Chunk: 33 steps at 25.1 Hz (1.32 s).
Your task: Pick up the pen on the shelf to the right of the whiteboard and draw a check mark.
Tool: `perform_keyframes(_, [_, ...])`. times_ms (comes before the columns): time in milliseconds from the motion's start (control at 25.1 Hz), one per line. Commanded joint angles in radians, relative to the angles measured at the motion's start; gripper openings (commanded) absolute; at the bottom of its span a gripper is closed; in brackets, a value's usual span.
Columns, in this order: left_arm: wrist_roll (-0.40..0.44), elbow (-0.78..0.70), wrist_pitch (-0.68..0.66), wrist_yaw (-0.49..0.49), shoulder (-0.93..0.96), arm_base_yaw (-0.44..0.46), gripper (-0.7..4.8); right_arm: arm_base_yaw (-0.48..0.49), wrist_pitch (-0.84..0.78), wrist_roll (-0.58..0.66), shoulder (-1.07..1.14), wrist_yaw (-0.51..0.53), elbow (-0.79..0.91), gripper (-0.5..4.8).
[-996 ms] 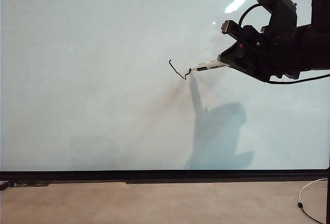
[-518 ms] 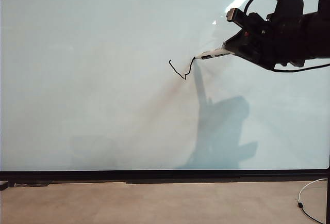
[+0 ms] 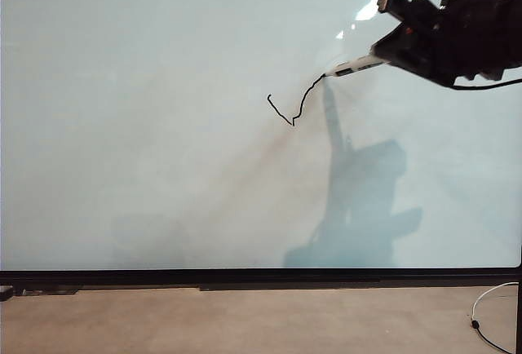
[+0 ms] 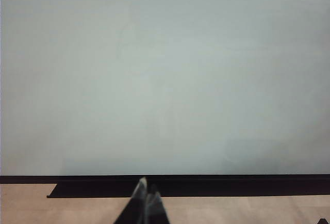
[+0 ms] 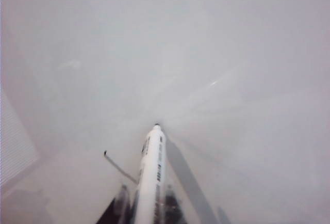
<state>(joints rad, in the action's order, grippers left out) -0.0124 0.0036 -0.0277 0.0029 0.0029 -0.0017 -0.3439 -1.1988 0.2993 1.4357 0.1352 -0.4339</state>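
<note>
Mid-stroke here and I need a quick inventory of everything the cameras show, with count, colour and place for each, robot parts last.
whiteboard: one, pale grey-white with a thin black frame, fills most of the exterior view.
check mark: one, thin black line, right of the board's centre, its long stroke running up to the pen tip.
pen: one, white with dark markings, tip on the board at the stroke's top end.
floor: one, tan, below the board.
cable: one, white, on the floor at the lower right.
right end effector: one, black, upper right, shut on the pen.
left end effector: one, dark, low before the board's bottom edge, tips together, holding nothing.

Black blocky right claw (image 3: pixel 383 55), looping cable, perhaps.
</note>
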Motion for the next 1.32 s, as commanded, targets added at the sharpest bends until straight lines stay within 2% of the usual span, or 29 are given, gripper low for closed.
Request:
perform_keyframes(40, [0.005,0.003,0.007,0.001,0.0,0.0,-0.04,0.009,-0.009,-0.01,-0.022,-0.025,-0.005,-0.05])
perform_keyframes(478, [0.005,0.003,0.006,0.0,0.0,0.0,-0.04,0.018,0.0,-0.019,-0.041,-0.021,-0.005,-0.05])
perform_keyframes(677, [0.005,0.003,0.006,0.0,0.0,0.0,-0.04,0.005,0.005,-0.019,-0.055,0.043,0.013,-0.06])
perform_keyframes(877, [0.005,0.003,0.006,0.0,0.0,0.0,-0.04,-0.058,0.004,-0.024,-0.129,-0.048,0.111,-0.06])
perform_keyframes(1116, [0.005,0.003,0.006,0.0,0.0,0.0,-0.05,-0.051,0.01,-0.055,-0.195,-0.087,0.199,-0.06])
perform_keyframes(1315, [0.005,0.003,0.006,0.001,0.0,0.0,-0.05,-0.018,0.074,-0.083,-0.238,-0.099,0.211,-0.06])
